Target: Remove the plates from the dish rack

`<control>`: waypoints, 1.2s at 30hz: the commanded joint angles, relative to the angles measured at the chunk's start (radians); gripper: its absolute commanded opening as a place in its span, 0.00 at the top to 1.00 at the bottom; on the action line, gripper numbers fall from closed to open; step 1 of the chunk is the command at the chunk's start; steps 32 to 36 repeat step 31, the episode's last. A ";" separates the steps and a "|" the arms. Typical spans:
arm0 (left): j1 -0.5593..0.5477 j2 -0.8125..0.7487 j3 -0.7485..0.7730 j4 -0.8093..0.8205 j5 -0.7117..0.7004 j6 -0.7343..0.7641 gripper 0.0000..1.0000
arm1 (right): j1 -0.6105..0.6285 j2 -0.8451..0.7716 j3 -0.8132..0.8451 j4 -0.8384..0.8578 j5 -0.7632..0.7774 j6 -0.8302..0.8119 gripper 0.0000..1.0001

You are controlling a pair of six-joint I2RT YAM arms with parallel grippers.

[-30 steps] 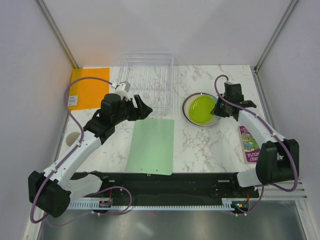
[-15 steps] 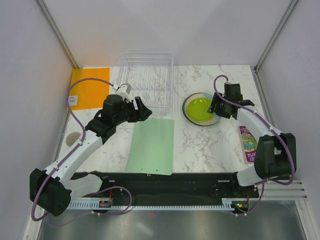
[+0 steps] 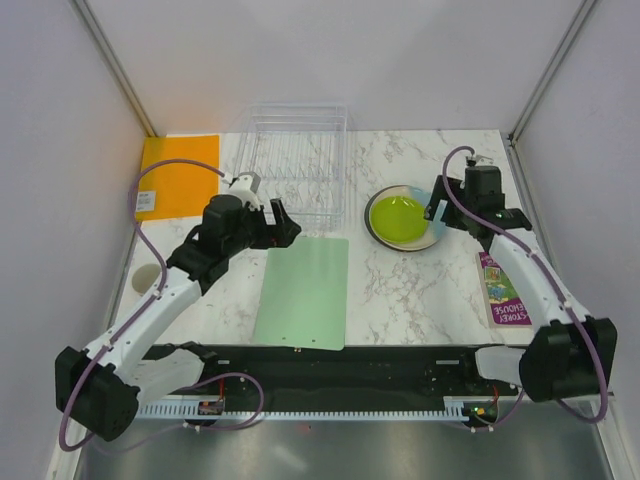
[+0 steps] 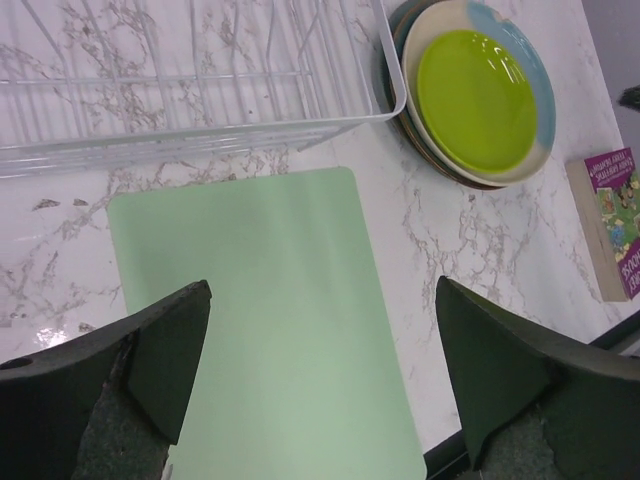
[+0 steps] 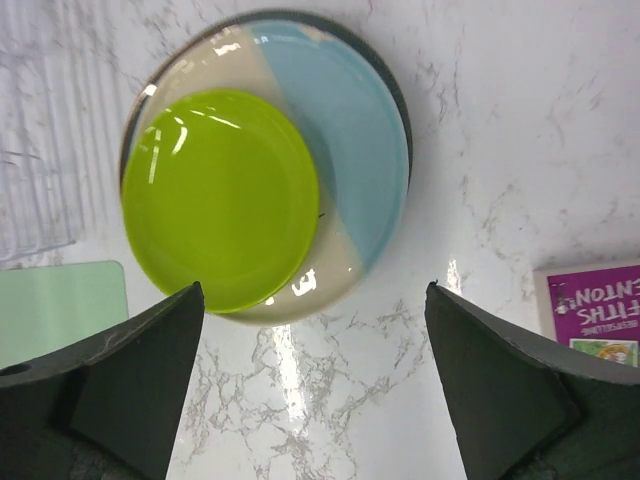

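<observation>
Right gripper (image 5: 315,395): jaws spread wide, holding nothing, hovering over plates (image 5: 330,130). Plates stacked flat on marble table (image 5: 480,200), right of dish rack (image 3: 295,165). Lime-green plate (image 5: 220,195) on top, offset left over cream and light-blue ones. Left gripper (image 4: 320,380): also spread and empty, above pale-green mat (image 4: 270,300), near rack's front edge. Rack shows no plates. Unloading likely complete, so neither claw needs a grip. Purple book (image 5: 590,305) lies right of stack.

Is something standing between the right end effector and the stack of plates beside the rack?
Nothing visible does. The open right end effector looks straight at the stack of plates, with the lime-green plate on top.
</observation>
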 commanded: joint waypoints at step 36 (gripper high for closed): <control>-0.001 -0.356 0.040 -0.158 -0.518 0.226 0.00 | 0.002 -0.517 -0.173 0.059 0.178 -0.134 0.02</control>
